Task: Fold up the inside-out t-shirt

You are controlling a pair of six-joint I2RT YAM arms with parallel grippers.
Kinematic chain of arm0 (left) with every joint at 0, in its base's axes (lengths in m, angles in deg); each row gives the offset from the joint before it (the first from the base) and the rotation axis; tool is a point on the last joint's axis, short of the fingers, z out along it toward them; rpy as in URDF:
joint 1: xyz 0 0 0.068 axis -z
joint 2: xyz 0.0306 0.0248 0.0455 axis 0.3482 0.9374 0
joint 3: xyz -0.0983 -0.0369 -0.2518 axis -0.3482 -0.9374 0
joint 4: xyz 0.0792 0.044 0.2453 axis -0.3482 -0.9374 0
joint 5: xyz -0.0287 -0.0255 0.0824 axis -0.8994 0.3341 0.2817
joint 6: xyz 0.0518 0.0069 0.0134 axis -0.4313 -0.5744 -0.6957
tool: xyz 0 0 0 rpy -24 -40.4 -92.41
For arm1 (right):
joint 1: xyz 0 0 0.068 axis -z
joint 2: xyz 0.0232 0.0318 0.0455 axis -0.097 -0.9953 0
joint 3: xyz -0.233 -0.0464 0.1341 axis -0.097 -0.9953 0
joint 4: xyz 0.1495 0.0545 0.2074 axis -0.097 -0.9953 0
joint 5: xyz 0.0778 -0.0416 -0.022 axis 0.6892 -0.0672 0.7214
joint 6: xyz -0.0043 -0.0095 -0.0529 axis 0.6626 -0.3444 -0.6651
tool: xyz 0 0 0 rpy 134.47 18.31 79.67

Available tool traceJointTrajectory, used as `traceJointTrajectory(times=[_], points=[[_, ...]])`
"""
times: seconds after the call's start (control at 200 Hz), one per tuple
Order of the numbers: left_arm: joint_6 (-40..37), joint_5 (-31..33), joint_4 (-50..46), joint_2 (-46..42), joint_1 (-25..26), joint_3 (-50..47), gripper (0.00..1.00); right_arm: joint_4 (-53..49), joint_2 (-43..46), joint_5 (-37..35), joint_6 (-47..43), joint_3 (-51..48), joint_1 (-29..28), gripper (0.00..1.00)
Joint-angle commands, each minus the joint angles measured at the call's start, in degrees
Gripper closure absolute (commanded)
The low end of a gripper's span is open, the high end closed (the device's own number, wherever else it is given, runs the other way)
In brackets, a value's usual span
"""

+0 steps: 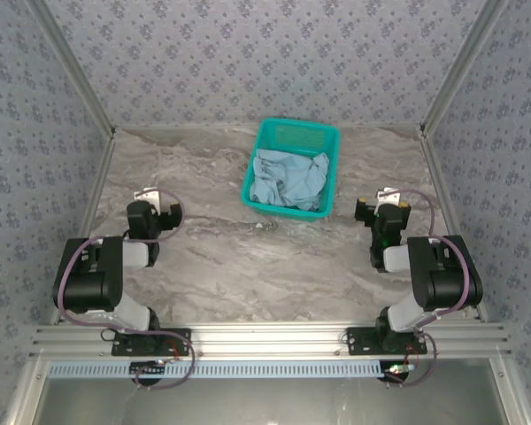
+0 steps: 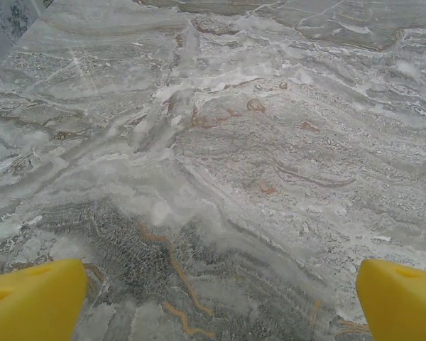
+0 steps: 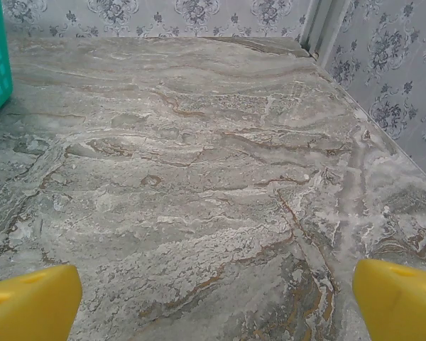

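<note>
I am hovering my left gripper (image 1: 156,201) and right gripper (image 1: 388,200), jaws spread wide and empty, either side of the teal mesh basket (image 1: 297,127), inside which the crumpled light-blue t-shirt (image 1: 288,180) is lying, all unloading and folding not yet begun.

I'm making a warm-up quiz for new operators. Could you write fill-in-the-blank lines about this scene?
1. The t-shirt lies crumpled inside the teal ____ on the far side of the table.
2. The jaws of the left arm and the right arm stand ____, holding nothing.
3. The t-shirt's fabric is light ____.
Missing words: basket; open; blue.
</note>
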Motion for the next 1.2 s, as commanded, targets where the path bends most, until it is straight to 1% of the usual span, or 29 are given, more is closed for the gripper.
traceJointTrajectory(times=[0.0,0.115,0.779,0.824,0.864,0.894,0.939,1.004,1.044,1.074,1.124,1.169,1.194], points=[[-0.6,-0.3,1.8,-0.5,0.2,1.2,0.02,0.8,-0.2,-0.5,-0.4,0.2,-0.1,0.0],[-0.6,-0.3,1.8,-0.5,0.2,1.2,0.02,-0.1,0.0,0.9,0.0,0.5,0.1,0.0],[-0.6,-0.5,1.8,-0.4,0.1,1.2,0.02,-0.8,0.1,0.8,1.3,0.7,1.0,0.0],[-0.4,-0.2,1.9,-0.7,0.1,1.3,0.02,0.4,0.2,-1.3,0.9,0.1,0.9,0.0],[-0.1,0.6,-0.9,-2.5,0.1,2.1,0.02,1.0,1.2,-2.6,0.8,-0.9,0.2,0.0],[0.2,1.1,-5.8,-4.7,0.1,3.6,0.02,1.6,1.8,-2.3,2.9,-1.9,0.2,0.0],[1.3,3.4,-14.6,-8.5,0.1,6.8,0.02,5.9,1.8,-2.3,1.8,-4.2,-0.1,0.0],[7.3,9.0,-25.1,-12.7,-0.1,11.2,0.02,10.8,1.2,-1.7,-0.9,-6.2,-0.7,0.0],[10.1,9.2,-29.4,-14.6,-0.4,12.9,0.02,11.1,1.5,-1.6,-1.9,-6.2,-1.1,0.0],[10.8,8.0,-30.6,-15.9,-0.4,13.4,0.02,9.5,2.5,-2.0,-2.4,-5.8,-1.6,0.0],[11.8,4.8,-30.8,-17.7,-0.3,13.2,0.02,2.8,7.5,-7.2,-2.5,-4.2,-3.0,0.0],[13.9,2.5,-31.2,-19.1,-0.3,13.1,0.02,-4.3,13.3,-7.9,-1.8,-2.7,-3.1,0.0],[15.5,1.4,-31.7,-19.7,-0.3,13.2,0.02,-7.9,16.7,-7.8,0.4,-1.8,-3.2,0.0]])
